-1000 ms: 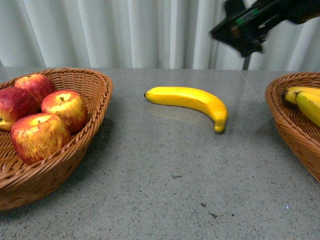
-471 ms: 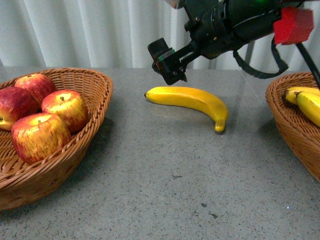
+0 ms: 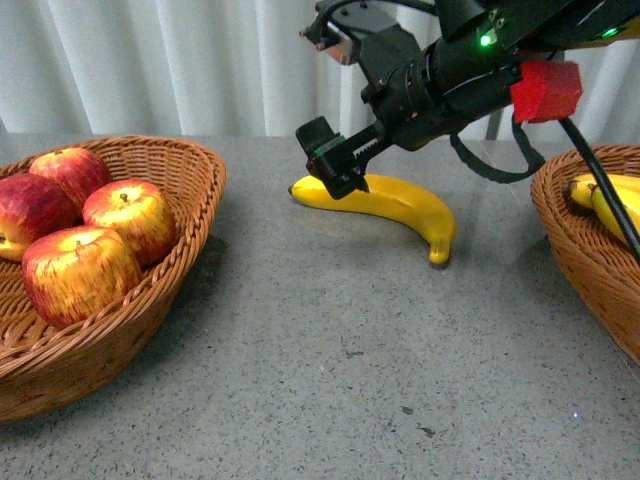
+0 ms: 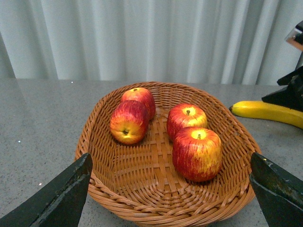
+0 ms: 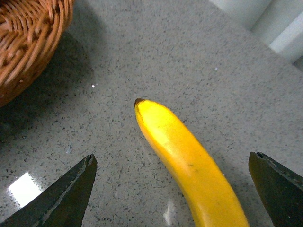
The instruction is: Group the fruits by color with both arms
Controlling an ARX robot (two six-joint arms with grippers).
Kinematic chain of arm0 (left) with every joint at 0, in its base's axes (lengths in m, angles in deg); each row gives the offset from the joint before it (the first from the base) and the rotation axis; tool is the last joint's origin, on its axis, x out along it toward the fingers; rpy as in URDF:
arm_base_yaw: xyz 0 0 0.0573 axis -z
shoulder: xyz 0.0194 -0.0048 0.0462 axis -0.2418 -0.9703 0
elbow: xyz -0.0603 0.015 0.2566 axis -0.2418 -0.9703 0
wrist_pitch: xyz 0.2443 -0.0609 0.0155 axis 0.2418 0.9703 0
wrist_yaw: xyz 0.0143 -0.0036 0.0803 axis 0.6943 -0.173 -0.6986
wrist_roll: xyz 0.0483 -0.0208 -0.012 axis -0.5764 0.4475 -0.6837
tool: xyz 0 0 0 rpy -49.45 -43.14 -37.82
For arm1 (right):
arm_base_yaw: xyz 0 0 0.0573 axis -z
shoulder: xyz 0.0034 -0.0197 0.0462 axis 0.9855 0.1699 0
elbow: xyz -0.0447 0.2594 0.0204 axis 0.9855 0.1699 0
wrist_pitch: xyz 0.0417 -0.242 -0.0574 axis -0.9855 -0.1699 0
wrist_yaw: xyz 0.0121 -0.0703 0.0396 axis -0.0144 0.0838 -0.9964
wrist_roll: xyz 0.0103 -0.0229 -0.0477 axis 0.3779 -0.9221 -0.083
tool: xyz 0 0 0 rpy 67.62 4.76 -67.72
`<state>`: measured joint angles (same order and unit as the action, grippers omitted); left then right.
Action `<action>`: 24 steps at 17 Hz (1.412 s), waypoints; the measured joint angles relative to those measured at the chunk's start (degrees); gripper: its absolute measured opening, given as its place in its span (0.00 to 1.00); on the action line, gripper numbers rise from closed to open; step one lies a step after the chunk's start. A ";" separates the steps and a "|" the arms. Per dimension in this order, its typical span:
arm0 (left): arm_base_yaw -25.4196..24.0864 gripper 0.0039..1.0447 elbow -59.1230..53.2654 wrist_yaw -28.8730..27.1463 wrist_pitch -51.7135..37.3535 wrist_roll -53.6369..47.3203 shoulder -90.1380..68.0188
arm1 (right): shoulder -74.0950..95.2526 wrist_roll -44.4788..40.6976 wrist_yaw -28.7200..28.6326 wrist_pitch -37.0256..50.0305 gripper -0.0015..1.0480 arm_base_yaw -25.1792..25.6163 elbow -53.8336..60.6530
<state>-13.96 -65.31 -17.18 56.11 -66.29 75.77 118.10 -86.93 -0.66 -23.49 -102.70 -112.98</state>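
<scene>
A yellow banana (image 3: 400, 205) lies alone on the grey table between two wicker baskets. My right gripper (image 3: 330, 160) hangs open just over its left end. In the right wrist view the banana (image 5: 184, 161) runs between the spread fingers of that gripper (image 5: 171, 161), untouched. Several red apples (image 3: 128, 218) sit in the left basket (image 3: 195, 170). In the left wrist view my left gripper (image 4: 170, 158) is open above those apples (image 4: 196, 153), holding nothing. The left arm does not show in the front view.
The right basket (image 3: 565, 235) holds two bananas (image 3: 612, 205) at the frame's edge. A red block (image 3: 545, 90) and a black cable ride on the right arm. White curtains hang behind the table. The left basket's rim (image 5: 33, 42) lies close to the lone banana's tip.
The right arm swung in from the upper right, moving left and down. Its gripper now sits just above the banana's left end. The fruits have not moved.
</scene>
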 joint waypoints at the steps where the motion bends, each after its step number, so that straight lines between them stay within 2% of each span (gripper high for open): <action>1: 0.00 0.94 0.00 0.02 0.00 0.00 0.00 | 0.79 -0.07 0.17 -0.50 0.94 0.04 -0.76; 4: 0.00 0.94 0.00 0.02 0.00 0.00 0.00 | 5.05 -0.20 1.66 -5.55 0.94 0.79 -6.08; 6: 0.00 0.94 0.00 0.02 0.00 0.02 0.00 | 10.25 -2.21 5.88 -16.33 0.94 2.54 -14.36; 7: 0.00 0.94 0.00 0.02 0.00 0.00 0.00 | 11.39 -2.12 6.95 -18.64 0.93 1.40 -15.45; 8: 0.00 0.94 0.00 0.00 0.00 0.02 0.00 | 11.67 -1.97 7.61 -17.27 0.62 1.09 -15.45; 9: 0.00 0.94 0.00 0.02 0.00 0.00 0.00 | 11.63 0.13 7.54 -12.00 0.33 1.99 -14.51; 11: 0.00 0.94 0.00 0.02 0.00 0.00 0.00 | 9.42 5.18 3.69 -6.21 0.31 4.31 -10.78; 17: 0.00 0.94 0.00 0.02 0.00 0.00 0.00 | 2.75 12.26 -2.34 2.25 0.31 7.67 -3.52; 19: 0.00 0.94 0.00 0.02 0.00 0.00 0.00 | -7.80 19.04 -7.23 10.05 0.31 12.37 4.79; 21: 0.00 0.94 0.00 0.02 0.00 0.02 0.00 | -17.51 20.28 -9.66 11.43 0.31 17.90 12.48; 24: 0.00 0.94 0.00 0.02 0.00 0.02 0.00 | -26.03 11.78 -9.66 7.19 0.31 28.39 23.39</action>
<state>-13.96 -65.31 -17.16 56.11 -66.27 75.77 92.07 -75.15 -10.32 -16.30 -74.31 -89.59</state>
